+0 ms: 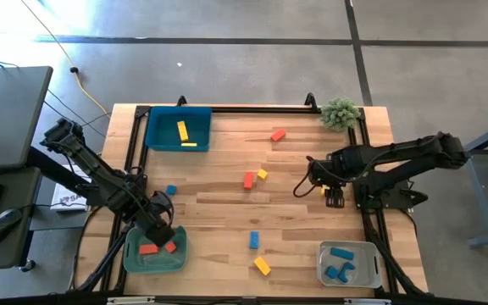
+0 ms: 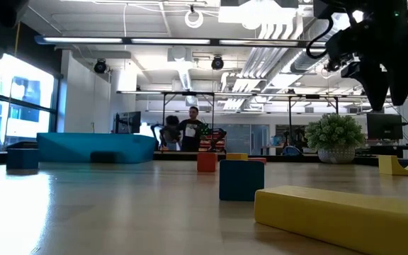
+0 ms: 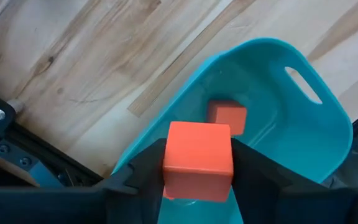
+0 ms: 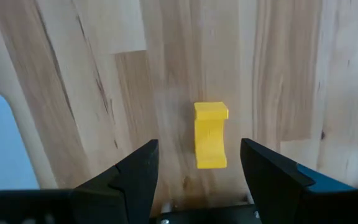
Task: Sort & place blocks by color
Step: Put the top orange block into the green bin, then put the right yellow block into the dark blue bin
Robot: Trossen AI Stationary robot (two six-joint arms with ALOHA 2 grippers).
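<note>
While its two fingers press the sides of a red-orange block, the left claw hangs over the teal tray at the bench's near left corner, closed on that block. Inside the tray lies another red-orange block, just beyond the held one.

Across the bench, the right claw hovers with its fingers spread wide, nothing between them, above a small yellow block with an arched notch that lies flat on the wood near the right edge.

Farther out, two yellow blocks rest in the blue tray at the far left, and blue blocks sit in the grey tray at the near right. Loose pieces lie scattered mid-bench: a red-orange bar, a red-orange block beside a yellow cube, a blue block and a yellow bar.
</note>
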